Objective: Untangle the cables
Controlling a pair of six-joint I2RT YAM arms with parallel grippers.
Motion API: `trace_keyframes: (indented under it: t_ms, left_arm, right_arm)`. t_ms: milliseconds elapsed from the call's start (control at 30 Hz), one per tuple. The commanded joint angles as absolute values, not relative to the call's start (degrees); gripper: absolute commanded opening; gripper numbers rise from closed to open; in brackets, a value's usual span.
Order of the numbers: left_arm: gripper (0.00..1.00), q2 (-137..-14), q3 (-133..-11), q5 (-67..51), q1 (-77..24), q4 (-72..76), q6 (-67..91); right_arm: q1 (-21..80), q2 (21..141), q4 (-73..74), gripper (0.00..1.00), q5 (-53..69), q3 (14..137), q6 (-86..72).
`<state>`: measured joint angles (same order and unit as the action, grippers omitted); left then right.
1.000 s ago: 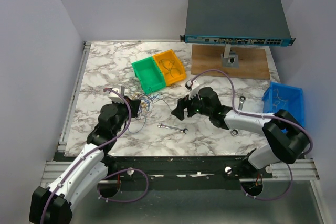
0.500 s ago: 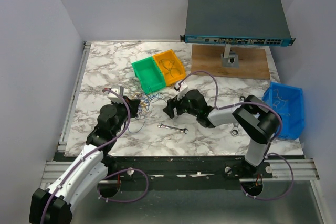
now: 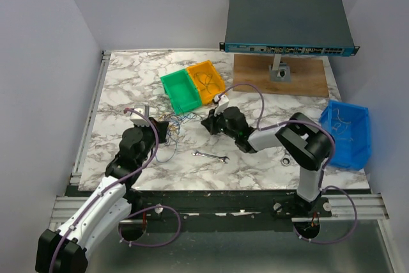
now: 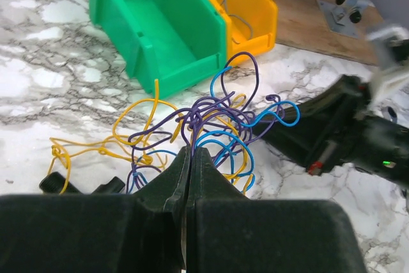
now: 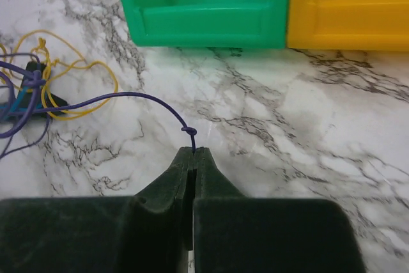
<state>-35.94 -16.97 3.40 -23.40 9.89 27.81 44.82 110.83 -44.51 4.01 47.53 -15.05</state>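
Since the earlier frames the right arm has been swung leftward across the white marbled counter (image 3: 128, 81), and the right hand (image 3: 208, 123), spread wide a second ago, has been closed. In the right wrist view its jaws are pressed together on the tip of a single thin purple strand (image 5: 128, 96), which arcs away to the left edge of that frame and into the knot. The cables (image 3: 171, 126), a loose tangle of thin blue, yellow and purple wire loops, lie left of centre in the overhead view. They sit just below the green plastic bin (image 3: 180, 91) and the orange plastic bin (image 3: 206, 81) beside it. The left hand (image 4: 192, 155) is narrowed fully onto the near side of the tangle, with several loops pinched at its tips and the rest fanned out above it.

The step in hand is judged to be the drawing of one strand out of the bundle. It would best be done slowly, with the pull directed toward the right of the overhead frame and kept low over the counter, while the bundle is kept anchored by the left hand. Only the strand's very end is gripped, so slipping should be watched for. If the loops tighten rather than slide, the tension should be eased and another angle tried.
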Motion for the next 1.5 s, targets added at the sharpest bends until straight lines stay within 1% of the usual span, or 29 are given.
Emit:
trace_keyframes:
  t_ms: [0,67,133,267,367,533,600,667,867,1033,1133,1267,1467]
  left_arm:
    - [0.00,-38.2,-18.8,11.3,-23.7,5.1,29.9]
    - [0.00,-39.8,-20.1,14.1,-23.7,2.8,31.0]
    - [0.00,-41.3,-21.1,17.1,-23.7,0.7,32.6]
    - [0.00,-43.9,-23.1,23.0,-23.6,-4.1,35.8]
    - [0.00,-45.2,-24.5,27.2,-23.4,-7.7,38.2]
    - [0.00,-45.7,-25.3,31.4,-23.2,-10.6,40.8]
    - [0.00,-46.0,-25.3,31.2,-23.2,-10.6,40.4]
    - [0.00,-46.2,-25.6,29.8,-23.2,-10.2,39.1]
    - [0.00,-45.9,-24.8,21.9,-23.3,-5.3,33.3]
    - [0.01,-46.0,-24.6,20.8,-23.3,-4.4,32.7]
    - [0.01,-46.2,-24.7,20.7,-23.3,-4.3,32.6]
    - [0.01,-46.8,-24.8,20.7,-23.3,-4.3,32.5]
    - [0.01,-47.0,-25.1,21.0,-23.3,-4.6,32.5]
  right_arm:
    - [44.2,101.7,-42.7,0.01,-16.3,42.4,-23.5]
    - [41.1,96.7,-34.4,0.01,-21.3,41.7,-31.2]
    - [36.7,91.9,-26.5,0.01,-20.3,40.7,-37.0]
    - [29.3,80.6,-15.0,0.01,-22.3,38.8,-41.7]
    - [24.9,71.9,-7.4,0.01,-24.4,39.3,-40.9]
    - [23.3,61.0,2.5,0.01,-30.2,43.6,-36.6]
    - [23.3,57.9,3.9,0.01,-28.5,45.9,-33.4]
    - [23.3,56.2,5.2,0.01,-23.6,48.6,-30.0]
    - [23.4,60.6,14.6,0.01,-5.6,60.1,-23.8]
    - [23.3,64.5,16.7,0.01,5.1,68.1,-22.5]
    - [23.3,66.8,14.3,0.01,10.8,71.7,-23.1]
    - [23.5,69.9,6.9,0.01,18.2,73.9,-27.0]
    - [25.3,77.6,-1.4,0.01,21.7,78.0,-31.7]
